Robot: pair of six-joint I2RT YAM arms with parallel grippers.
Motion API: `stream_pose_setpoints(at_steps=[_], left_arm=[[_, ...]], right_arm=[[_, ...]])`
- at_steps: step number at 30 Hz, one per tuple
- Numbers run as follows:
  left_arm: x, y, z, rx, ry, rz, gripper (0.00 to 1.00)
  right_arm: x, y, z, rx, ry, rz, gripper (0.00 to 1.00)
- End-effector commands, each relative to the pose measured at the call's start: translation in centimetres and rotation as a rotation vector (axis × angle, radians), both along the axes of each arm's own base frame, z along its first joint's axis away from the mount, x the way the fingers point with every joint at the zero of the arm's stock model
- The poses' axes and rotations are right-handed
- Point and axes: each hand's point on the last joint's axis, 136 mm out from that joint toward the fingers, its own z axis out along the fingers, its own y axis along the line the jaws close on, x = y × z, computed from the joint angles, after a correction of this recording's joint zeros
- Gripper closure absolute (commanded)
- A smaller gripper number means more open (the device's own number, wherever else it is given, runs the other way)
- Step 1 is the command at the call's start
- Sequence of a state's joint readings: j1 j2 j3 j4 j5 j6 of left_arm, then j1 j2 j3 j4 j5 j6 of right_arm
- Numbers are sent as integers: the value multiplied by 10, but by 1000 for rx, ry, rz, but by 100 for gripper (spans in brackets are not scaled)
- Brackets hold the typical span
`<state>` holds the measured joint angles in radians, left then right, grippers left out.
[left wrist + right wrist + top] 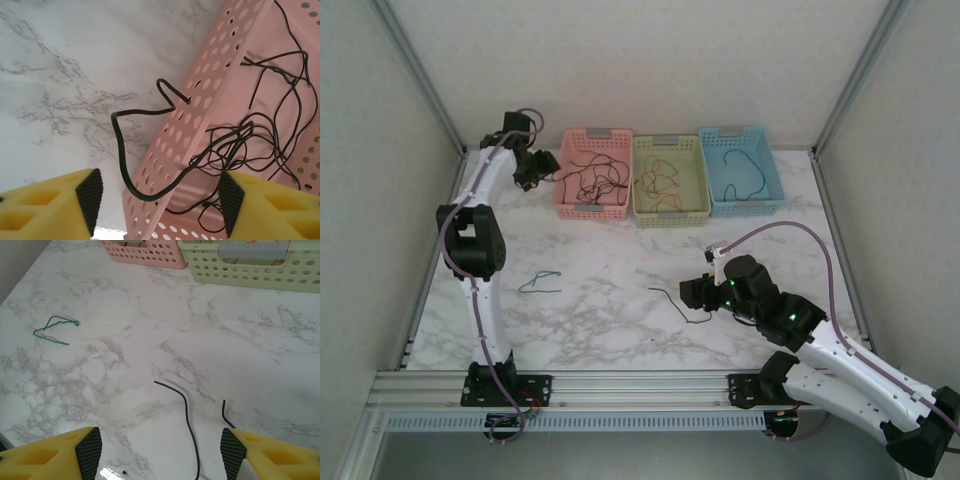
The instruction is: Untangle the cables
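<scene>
Several thin black cables (592,180) lie tangled in the pink basket (567,190). One black cable (118,136) loops out over the pink basket's wall (200,100). My left gripper (160,200) is open at the basket's left side (542,168), and this loop passes between its fingers untouched. A loose black cable (186,405) lies on the marble table (620,260). My right gripper (160,450) hovers open high above the table. A green cable (540,283) lies alone at the table's left.
A pale green basket (670,212) holds orange and red cables (660,180). A blue basket (772,190) holds one dark blue cable (740,172). All three stand in a row along the back wall. White walls and metal rails close in the table.
</scene>
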<state>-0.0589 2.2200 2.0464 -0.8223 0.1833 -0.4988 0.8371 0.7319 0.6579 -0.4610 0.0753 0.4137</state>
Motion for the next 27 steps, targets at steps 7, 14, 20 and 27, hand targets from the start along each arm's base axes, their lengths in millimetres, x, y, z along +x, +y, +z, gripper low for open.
stream_pose_setpoints(at_steps=[7, 14, 20, 27], left_arm=[[8, -5, -16, -59, 17, 43, 49], [8, -1, -26, -49, 32, 49, 64], [6, 10, 13, 8, -62, 58, 100], [-1, 13, 108, 36, -268, 28, 100]], right_arm=[[0, -1, 11, 21, -19, -2, 33], [-1, -2, 9, 19, -17, -2, 33], [-1, -3, 10, 21, -21, -3, 33], [-1, -2, 9, 21, -22, -3, 32]])
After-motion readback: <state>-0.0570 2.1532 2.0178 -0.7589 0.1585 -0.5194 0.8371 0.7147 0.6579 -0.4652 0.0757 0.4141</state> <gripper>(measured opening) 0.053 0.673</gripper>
